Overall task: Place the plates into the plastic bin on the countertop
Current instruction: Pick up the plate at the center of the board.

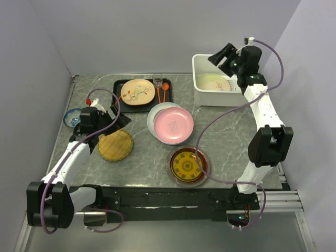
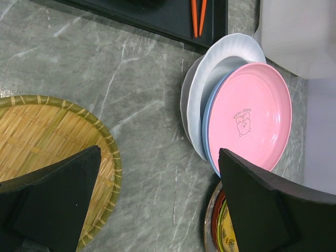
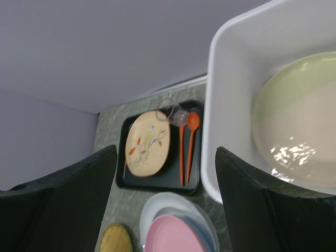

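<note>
The white plastic bin [image 1: 218, 98] stands at the back right of the grey-green countertop [image 1: 231, 131] and holds a lime green plate [image 1: 212, 82]. My right gripper [image 1: 223, 59] hovers above the bin's left side, open and empty; its wrist view shows the bin rim [image 3: 212, 105] and the green plate [image 3: 299, 121] below. A pink plate [image 1: 173, 125] tops a stack of pale plates mid-table. A gold-patterned dark red plate [image 1: 187, 165] lies nearer the front. A cream floral plate [image 1: 137, 92] rests on a black tray. My left gripper [image 1: 116, 122] is open over bare counter, left of the pink plate [image 2: 249, 118].
A round woven bamboo mat [image 1: 115, 145] lies under the left arm. A small blue-patterned bowl [image 1: 71, 117] sits at the far left. The black tray [image 1: 122, 102] also carries an orange spoon [image 1: 165, 90], orange chopsticks and a clear glass. Walls close in left, back and right.
</note>
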You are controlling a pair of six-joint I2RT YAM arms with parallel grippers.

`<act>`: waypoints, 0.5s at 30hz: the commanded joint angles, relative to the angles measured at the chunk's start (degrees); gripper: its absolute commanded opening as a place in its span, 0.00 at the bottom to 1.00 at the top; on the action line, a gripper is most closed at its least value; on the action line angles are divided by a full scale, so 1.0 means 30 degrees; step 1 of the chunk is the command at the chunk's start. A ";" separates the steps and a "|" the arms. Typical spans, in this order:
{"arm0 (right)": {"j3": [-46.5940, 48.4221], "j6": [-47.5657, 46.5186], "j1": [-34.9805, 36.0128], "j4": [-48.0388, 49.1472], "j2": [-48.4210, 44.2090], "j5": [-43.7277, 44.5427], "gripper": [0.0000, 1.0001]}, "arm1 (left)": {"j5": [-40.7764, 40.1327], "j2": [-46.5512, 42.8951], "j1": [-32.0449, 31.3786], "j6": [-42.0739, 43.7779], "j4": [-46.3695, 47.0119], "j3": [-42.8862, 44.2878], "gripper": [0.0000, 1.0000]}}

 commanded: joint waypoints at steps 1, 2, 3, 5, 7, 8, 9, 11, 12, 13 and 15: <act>-0.1393 -0.0899 0.1065 -0.0080 -0.1574 0.0128 0.83 | -0.0059 -0.0675 -0.0048 0.0488 0.0146 0.0615 0.99; -0.1775 -0.0870 0.1298 0.0094 -0.1750 -0.0104 0.83 | -0.0147 -0.0820 -0.0048 0.0488 0.0059 0.0615 0.99; -0.2156 -0.0695 0.1359 0.0472 -0.2129 -0.0309 0.83 | -0.0176 -0.0880 -0.0048 0.0459 0.0087 0.0586 0.99; -0.3707 -0.0257 0.1505 0.1234 -0.2599 -0.0865 0.83 | -0.0177 -0.0939 -0.0048 0.0488 0.0058 0.0557 0.99; -0.4790 -0.0371 0.1973 0.1413 -0.3215 -0.0752 0.83 | -0.0177 -0.0939 -0.0048 0.0459 0.0058 0.0469 0.99; -0.5087 -0.0545 0.2120 0.1414 -0.3420 -0.0722 0.83 | -0.0206 -0.0910 -0.0048 0.0459 0.0029 0.0469 0.99; -0.5409 -0.0634 0.2556 0.1414 -0.3741 -0.0721 0.83 | -0.0177 -0.0910 -0.0048 0.0459 0.0058 0.0440 0.99; -0.5966 -0.0956 0.2910 0.1209 -0.4065 -0.0633 0.83 | -0.0206 -0.0938 -0.0048 0.0429 0.0059 0.0410 0.99; -0.6229 -0.1015 0.3028 0.1209 -0.4385 -0.0662 0.83 | -0.0206 -0.0968 -0.0048 0.0429 0.0058 0.0410 0.99; -0.6667 -0.1045 0.3348 0.1151 -0.4563 -0.0605 0.84 | -0.0235 -0.1026 -0.0048 0.0458 0.0029 0.0410 0.99; -0.7197 -0.1162 0.3556 0.1267 -0.5088 -0.0633 0.84 | -0.0323 -0.1114 -0.0048 0.0459 -0.0030 0.0381 0.99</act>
